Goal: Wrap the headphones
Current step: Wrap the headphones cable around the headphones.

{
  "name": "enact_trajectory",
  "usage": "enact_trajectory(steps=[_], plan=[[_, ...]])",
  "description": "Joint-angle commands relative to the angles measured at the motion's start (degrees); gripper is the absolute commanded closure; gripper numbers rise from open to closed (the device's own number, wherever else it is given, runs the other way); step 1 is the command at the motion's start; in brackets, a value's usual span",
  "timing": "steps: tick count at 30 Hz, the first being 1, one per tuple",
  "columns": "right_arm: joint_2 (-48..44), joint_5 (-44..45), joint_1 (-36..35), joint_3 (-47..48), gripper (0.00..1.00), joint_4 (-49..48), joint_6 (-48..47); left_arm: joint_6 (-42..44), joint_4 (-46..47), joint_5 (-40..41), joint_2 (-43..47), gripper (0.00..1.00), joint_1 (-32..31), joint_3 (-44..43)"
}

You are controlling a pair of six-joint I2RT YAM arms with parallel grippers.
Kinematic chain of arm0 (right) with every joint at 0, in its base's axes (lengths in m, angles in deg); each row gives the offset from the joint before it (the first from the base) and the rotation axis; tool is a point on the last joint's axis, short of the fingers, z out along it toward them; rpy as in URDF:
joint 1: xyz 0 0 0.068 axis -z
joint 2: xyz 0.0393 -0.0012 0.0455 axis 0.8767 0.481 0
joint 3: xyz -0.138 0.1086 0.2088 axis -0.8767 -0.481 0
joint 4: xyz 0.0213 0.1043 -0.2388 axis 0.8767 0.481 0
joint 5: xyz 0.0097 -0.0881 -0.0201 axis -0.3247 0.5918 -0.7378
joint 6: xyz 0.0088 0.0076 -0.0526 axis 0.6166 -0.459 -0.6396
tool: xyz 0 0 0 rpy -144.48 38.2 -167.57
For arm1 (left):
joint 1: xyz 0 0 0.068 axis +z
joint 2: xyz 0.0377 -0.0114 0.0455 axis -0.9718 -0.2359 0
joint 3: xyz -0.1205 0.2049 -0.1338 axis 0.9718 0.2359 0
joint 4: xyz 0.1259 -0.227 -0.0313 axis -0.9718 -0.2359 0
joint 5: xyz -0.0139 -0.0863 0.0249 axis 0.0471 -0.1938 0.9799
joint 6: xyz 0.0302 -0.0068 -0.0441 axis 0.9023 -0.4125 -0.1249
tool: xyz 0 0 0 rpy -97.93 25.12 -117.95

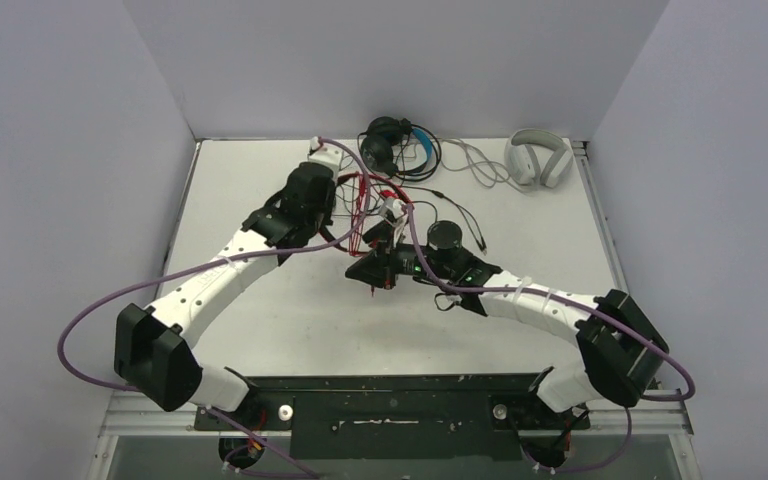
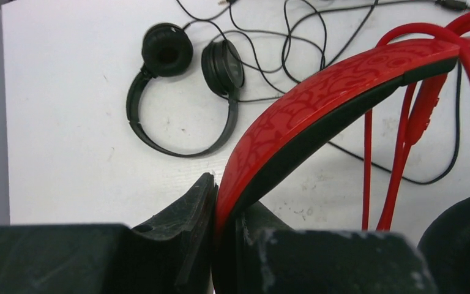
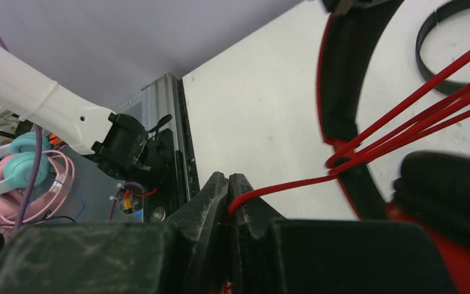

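Left gripper [image 2: 223, 205] — jaws narrowed to a slit, clamping the patterned red band of the red-and-black headphones [image 2: 318, 92] near the centre of the table [image 1: 320, 330]. Right gripper [image 3: 228, 193] — jaws pressed together on the red cable [image 3: 281, 185], whose strands cross the band. The small black headphones [image 2: 183, 86] lie flat nearby; the black-and-blue headphones [image 1: 400, 145] and the white-grey headphones [image 1: 538, 158] rest along the far edge.
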Motion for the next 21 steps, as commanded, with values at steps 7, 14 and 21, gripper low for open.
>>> enact_trajectory(steps=[7, 14, 21], plan=[[4.78, -2.93, 6.45, 9.83, 0.87, 13.15, 2.81, 7.36, 10.41, -7.09, 2.99, 1.0, -1.64, 12.07], [8.23, -7.98, 10.86, 12.86, 0.86, 23.51, -0.9, 8.06, 2.56, -12.84, 0.16, 1.0, -2.44, 12.75], [10.81, -6.96, 12.71, 16.71, 0.89, 33.17, -7.45, 5.58, -8.77, -16.53, -4.64, 1.0, -2.8, 6.4]])
